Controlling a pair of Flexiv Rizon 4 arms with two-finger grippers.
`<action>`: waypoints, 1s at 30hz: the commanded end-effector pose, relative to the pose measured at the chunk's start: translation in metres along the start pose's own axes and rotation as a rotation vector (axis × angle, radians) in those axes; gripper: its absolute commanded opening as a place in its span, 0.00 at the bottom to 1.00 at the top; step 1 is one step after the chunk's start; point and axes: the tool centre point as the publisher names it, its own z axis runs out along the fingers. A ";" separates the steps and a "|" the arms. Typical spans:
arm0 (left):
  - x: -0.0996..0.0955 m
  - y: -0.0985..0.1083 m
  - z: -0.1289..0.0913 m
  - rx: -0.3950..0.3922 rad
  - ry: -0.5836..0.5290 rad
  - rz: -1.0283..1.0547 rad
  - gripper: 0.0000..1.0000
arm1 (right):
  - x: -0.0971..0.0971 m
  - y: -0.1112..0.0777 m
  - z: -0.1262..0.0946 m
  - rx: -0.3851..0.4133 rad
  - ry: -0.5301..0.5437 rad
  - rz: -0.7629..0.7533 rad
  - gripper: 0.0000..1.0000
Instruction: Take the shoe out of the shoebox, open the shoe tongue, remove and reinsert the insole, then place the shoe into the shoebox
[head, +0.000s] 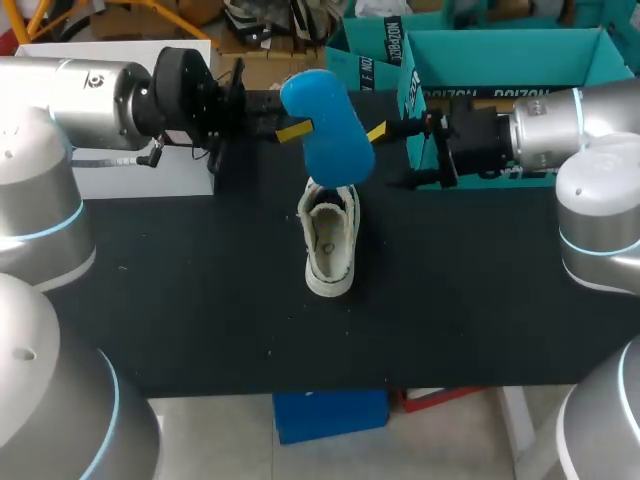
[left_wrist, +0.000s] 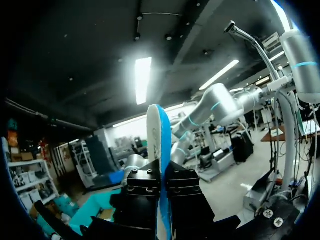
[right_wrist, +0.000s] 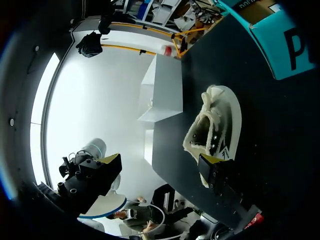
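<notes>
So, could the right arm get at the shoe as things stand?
Probably yes: the right gripper is open and empty, and the shoe stands exposed on the table. Only the insole in the left gripper hangs over one end.

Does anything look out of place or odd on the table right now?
Only the insole: it is out of the shoe, pinched in the left gripper and held in the air above it. The shoe stands upright on the table, nothing spilled.

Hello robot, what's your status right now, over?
Left pincer shut on blue insole, held above white shoe. Right pincer open, empty. Shoe on table, outside teal shoebox. Nothing in the way.
</notes>
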 end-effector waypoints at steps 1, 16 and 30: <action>0.003 -0.003 0.001 -0.082 -0.003 0.488 0.00 | -0.001 0.000 0.002 -0.002 0.001 0.000 1.00; 0.058 -0.002 0.009 -0.018 -0.006 0.739 0.00 | -0.001 0.000 0.002 -0.002 0.001 0.000 1.00; 0.153 0.068 -0.032 -0.111 0.078 1.163 0.00 | -0.001 0.000 0.002 -0.002 0.001 0.000 1.00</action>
